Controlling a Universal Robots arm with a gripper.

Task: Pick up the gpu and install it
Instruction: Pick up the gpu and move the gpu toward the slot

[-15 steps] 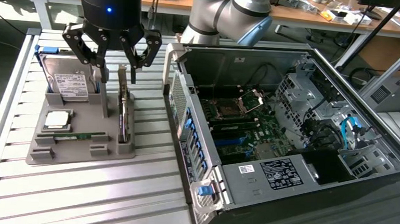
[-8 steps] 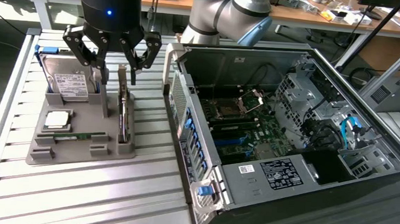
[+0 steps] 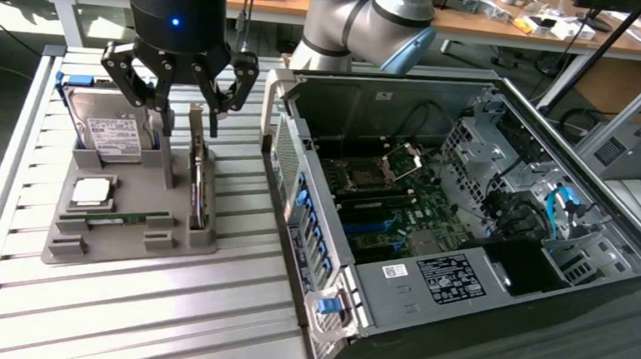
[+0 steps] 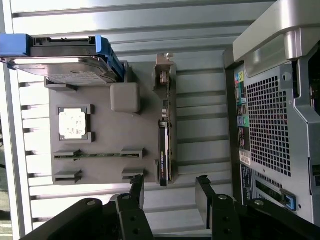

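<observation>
The gpu (image 3: 199, 185) stands on its long edge in a slot along one side of the grey holder tray (image 3: 116, 249), beside the open computer case (image 3: 409, 193). It is a thin dark card with a silver bracket at its far end. My gripper (image 3: 185, 111) hangs above the card, open, with nothing between its fingers. In the wrist view the gpu (image 4: 165, 135) runs edge-on along the tray (image 4: 115, 135). My gripper (image 4: 170, 192) is in line with it, and its fingers (image 4: 137, 192) are spread apart wider than the card.
On the tray also sit a silver hard drive (image 3: 112, 132) in a blue frame, a processor chip (image 3: 92, 191) and a green RAM stick (image 3: 123, 217). The case's motherboard (image 3: 392, 205) is exposed. The slatted metal table (image 3: 156, 320) has free room in front.
</observation>
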